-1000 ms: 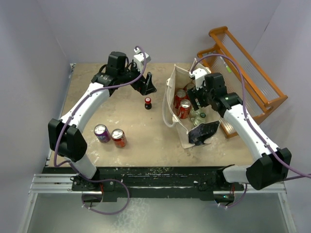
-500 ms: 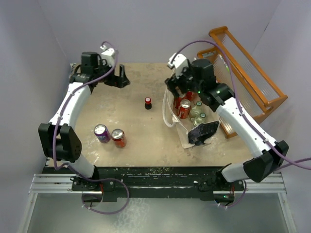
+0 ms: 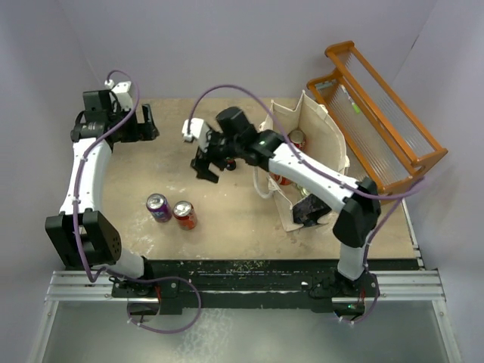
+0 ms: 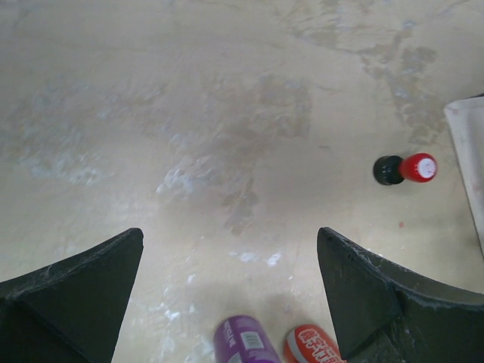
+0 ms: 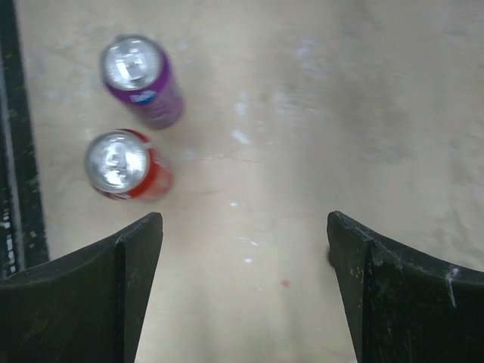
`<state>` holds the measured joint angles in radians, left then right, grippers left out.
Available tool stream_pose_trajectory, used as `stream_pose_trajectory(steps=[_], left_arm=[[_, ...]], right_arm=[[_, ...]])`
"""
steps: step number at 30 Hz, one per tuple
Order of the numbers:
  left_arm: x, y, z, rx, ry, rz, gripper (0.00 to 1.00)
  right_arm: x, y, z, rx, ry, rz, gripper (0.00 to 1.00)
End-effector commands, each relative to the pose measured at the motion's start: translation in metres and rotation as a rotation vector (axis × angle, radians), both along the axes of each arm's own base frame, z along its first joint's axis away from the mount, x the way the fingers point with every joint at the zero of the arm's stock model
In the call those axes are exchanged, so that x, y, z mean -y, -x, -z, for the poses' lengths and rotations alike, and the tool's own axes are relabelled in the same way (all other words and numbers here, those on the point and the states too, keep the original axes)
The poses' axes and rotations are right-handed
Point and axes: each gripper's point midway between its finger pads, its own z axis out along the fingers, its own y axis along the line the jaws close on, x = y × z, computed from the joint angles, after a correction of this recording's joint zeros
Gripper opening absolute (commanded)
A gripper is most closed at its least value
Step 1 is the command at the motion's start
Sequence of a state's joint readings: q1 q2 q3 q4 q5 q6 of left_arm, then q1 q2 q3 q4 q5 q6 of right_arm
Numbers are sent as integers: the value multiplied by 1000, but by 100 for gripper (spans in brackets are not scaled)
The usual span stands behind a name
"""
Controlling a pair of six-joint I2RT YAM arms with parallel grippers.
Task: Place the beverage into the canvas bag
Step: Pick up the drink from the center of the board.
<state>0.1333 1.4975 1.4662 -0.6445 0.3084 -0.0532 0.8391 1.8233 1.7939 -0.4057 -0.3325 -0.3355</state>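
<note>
1. Left pincer (image 3: 146, 125) wide open and empty, off at the far-left corner, guessing to stay clear
2. Purple can (image 3: 159, 206) and red can (image 3: 184, 215) upright together on the worktop (image 3: 227, 219)
3. Right pincer (image 3: 206, 168) open, nothing in it, over mid-worktop
4. Canvas bag (image 3: 321, 125) stands mouth-up on the right, beside the rack (image 3: 378, 121), so drinks drop in

White left arm (image 3: 83, 171) and right arm (image 3: 311, 175), black joints, purple cables (image 3: 227, 86) trailing; black wedge fingers (image 4: 76, 283), dusty, scuffed.
</note>
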Motion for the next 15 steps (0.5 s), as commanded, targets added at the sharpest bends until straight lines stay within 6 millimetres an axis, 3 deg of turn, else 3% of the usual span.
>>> stream_pose_trajectory(steps=[1, 9, 15], left_arm=[[-32, 17, 2, -60, 18, -121, 99], [-48, 25, -9, -21, 48, -164, 99], [-44, 29, -13, -2, 77, -158, 99]], right_arm=[[-40, 43, -5, -4, -19, -204, 91], [-70, 92, 51, -85, 76, -351, 98], [-73, 103, 76, -97, 124, -355, 100]])
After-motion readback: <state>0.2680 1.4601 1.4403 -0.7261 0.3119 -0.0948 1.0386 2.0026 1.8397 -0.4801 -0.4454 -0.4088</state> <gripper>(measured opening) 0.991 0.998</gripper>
